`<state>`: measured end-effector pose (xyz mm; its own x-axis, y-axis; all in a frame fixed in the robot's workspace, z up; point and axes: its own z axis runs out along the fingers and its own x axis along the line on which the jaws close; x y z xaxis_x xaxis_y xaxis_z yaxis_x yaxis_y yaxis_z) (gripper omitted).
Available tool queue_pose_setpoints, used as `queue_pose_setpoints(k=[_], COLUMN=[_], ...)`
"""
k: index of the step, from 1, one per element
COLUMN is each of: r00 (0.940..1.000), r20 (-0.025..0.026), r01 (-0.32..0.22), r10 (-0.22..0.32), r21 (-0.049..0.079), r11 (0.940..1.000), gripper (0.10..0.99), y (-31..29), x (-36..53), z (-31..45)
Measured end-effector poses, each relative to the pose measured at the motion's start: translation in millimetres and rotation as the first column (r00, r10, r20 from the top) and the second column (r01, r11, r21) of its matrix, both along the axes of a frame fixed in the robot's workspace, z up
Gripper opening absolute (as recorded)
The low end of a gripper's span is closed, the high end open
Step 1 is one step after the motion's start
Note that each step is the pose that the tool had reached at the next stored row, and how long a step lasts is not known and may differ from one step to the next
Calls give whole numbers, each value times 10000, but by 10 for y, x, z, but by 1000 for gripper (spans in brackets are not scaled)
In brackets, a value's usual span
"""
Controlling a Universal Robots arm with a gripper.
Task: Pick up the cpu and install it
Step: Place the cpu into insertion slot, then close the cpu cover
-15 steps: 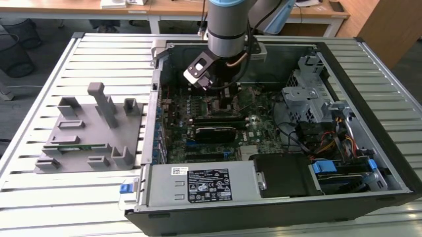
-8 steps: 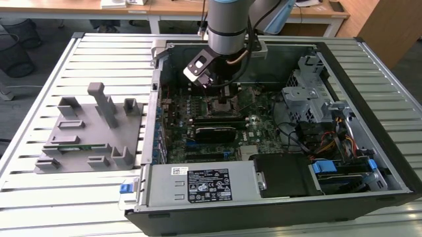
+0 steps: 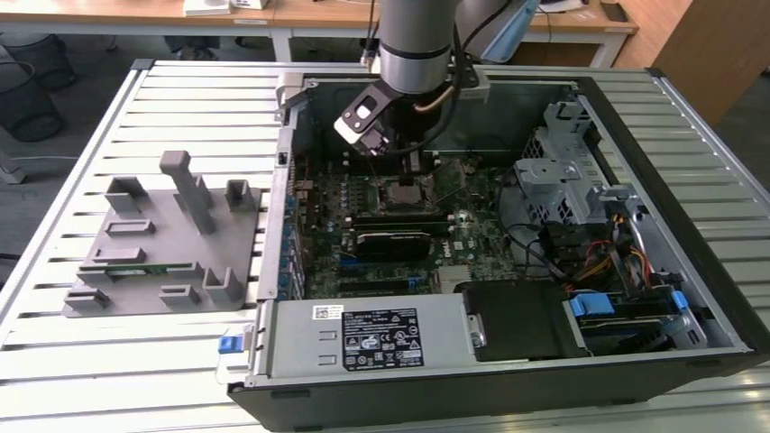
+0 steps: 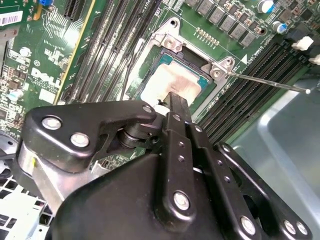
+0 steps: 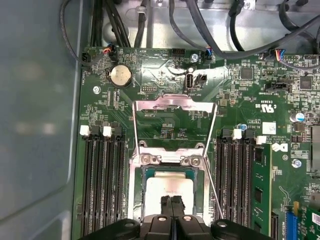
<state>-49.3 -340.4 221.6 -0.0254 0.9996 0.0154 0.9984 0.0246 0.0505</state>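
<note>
Damage to the socket contacts is being risked, as judged here: the cpu could be tilted or dragged in the CPU socket if uneven fingertip pressure is being applied. The gripper is being shown with fingers pressed together, pinching nothing. Its tips are being placed on, or just above, the cpu lying directly beneath them in the socket.

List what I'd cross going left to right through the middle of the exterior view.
Grey plastic parts holder on the slatted table → black tool of the robot arm, down over the motherboard → silver metal drive cage.
</note>
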Motion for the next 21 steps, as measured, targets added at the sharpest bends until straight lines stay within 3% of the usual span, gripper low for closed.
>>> queue_pose_setpoints(k=[9,16,21], r00=[10000,10000,10000], r20=[-6,-38,-57], r01=[0,0,0], r10=[0,0,0], r21=[0,0,0], r11=[10000,10000,10000], gripper=[114,114,114], y=[2,2,3], x=[1,2,2], z=[76,203,344])
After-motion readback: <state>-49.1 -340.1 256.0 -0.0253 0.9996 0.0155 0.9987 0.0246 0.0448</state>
